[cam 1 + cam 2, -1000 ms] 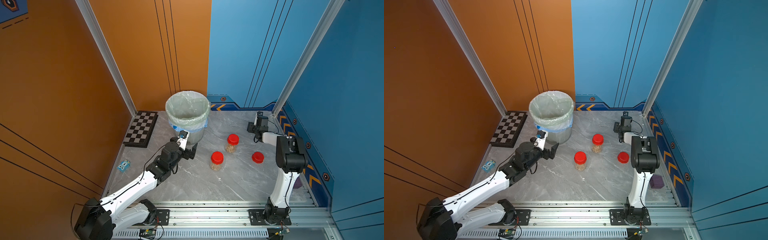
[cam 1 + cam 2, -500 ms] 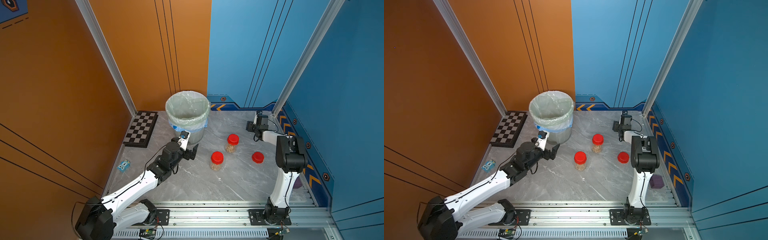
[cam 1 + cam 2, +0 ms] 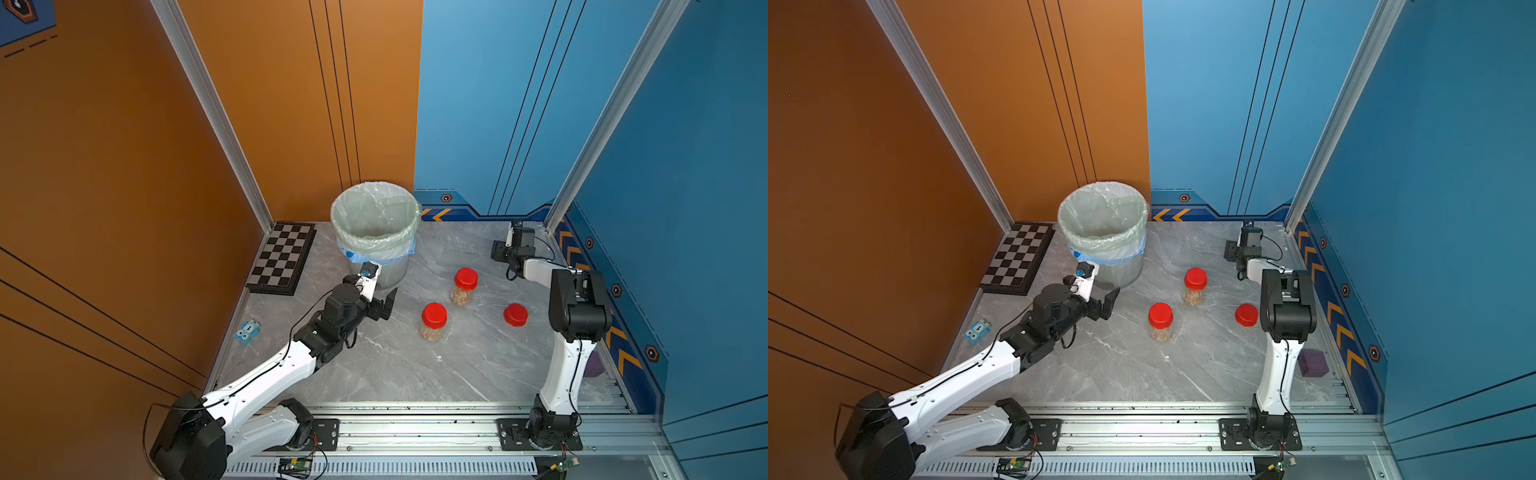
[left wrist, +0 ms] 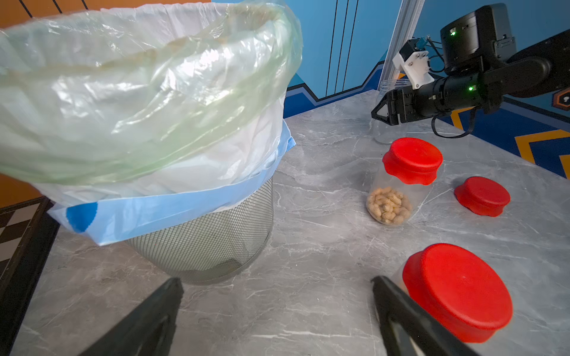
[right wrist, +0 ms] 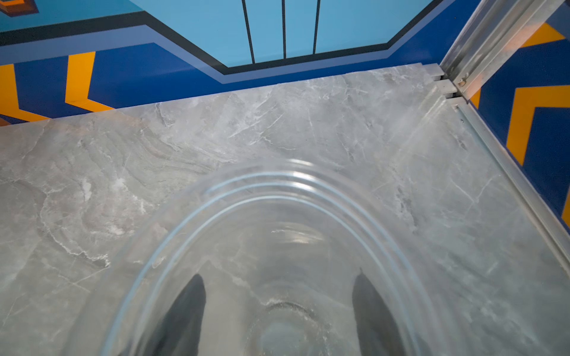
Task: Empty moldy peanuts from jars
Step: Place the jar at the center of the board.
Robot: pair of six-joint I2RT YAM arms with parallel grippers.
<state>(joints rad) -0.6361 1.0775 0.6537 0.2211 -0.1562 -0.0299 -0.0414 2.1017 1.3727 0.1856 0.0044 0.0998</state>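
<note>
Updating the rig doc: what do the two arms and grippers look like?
Left arm and right arm: white link shells, black joint housings, thin black cables looped outside. Left gripper and right gripper: black tapered fingers; white wrist camera mounts with blue connectors.

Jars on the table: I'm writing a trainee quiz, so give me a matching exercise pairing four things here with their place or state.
Things:
1. lidless jar
2. loose red lid
3. bin
4. chessboard

Place or state:
a. beside the orange wall
b. flat on the table, on no jar
c. empty, straddled by the right tool
d. lined with a plastic bag

Pairs: 1-c, 2-b, 3-d, 4-a.
</note>
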